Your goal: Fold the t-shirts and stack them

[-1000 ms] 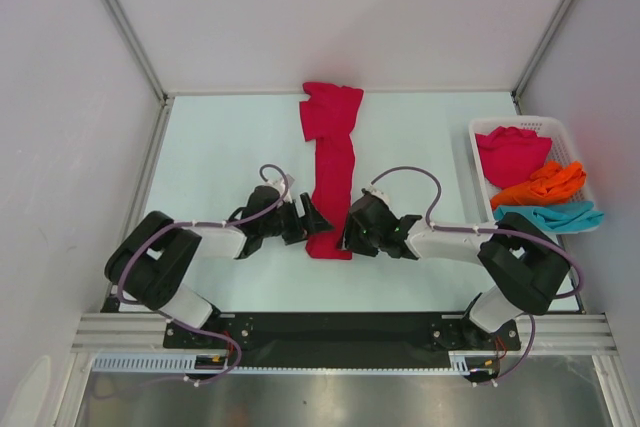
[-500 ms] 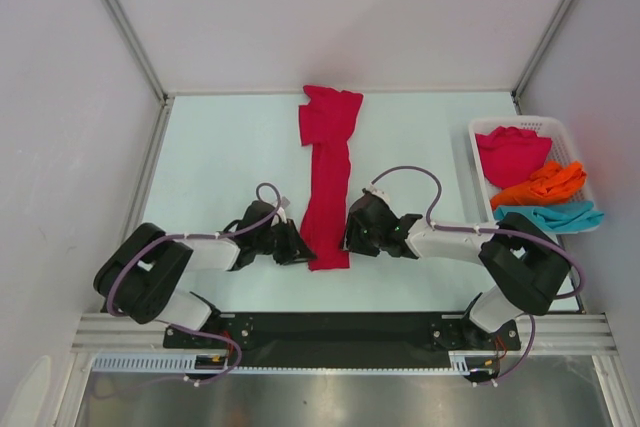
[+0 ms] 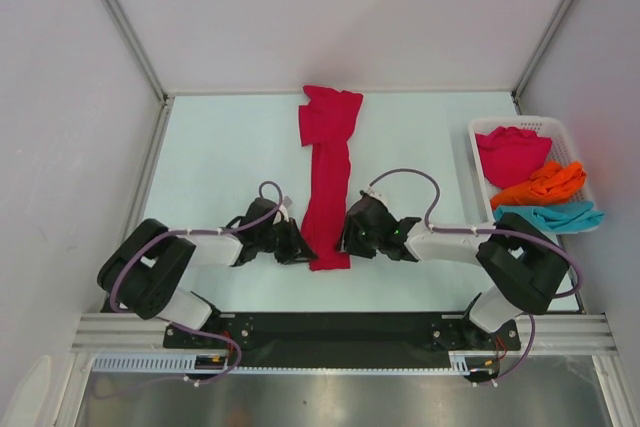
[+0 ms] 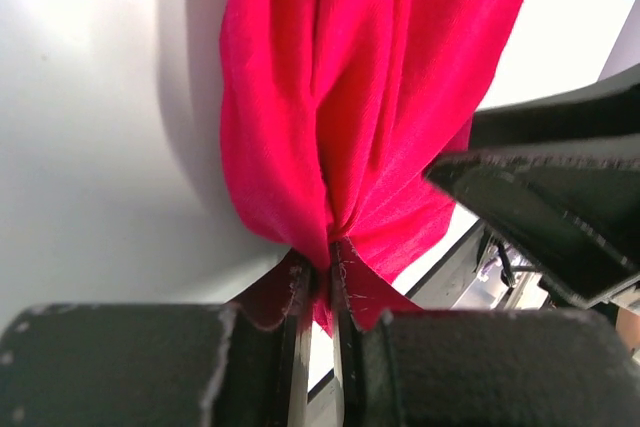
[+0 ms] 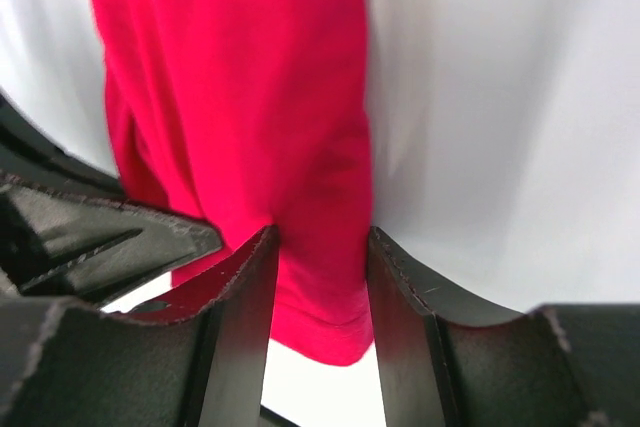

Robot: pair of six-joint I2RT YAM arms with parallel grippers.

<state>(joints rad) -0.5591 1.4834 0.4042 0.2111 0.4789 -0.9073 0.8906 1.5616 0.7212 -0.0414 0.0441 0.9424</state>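
Open table (image 3: 220,157) at left, left gripper (image 3: 300,249) pinching near-left hem of one long crimson t-shirt (image 3: 328,177) at centre, right gripper (image 3: 347,240) fingers half-spread astride right hem, clamping cannot be told, basket (image 3: 520,122) at right edge holding three: red bundle (image 3: 510,155), orange t-shirt (image 3: 545,185), teal t-shirt (image 3: 555,215)

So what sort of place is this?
Probably a robot test bench: white panels on a metal frame, a left arm and right arm bolted to the table, a basket of t-shirts.
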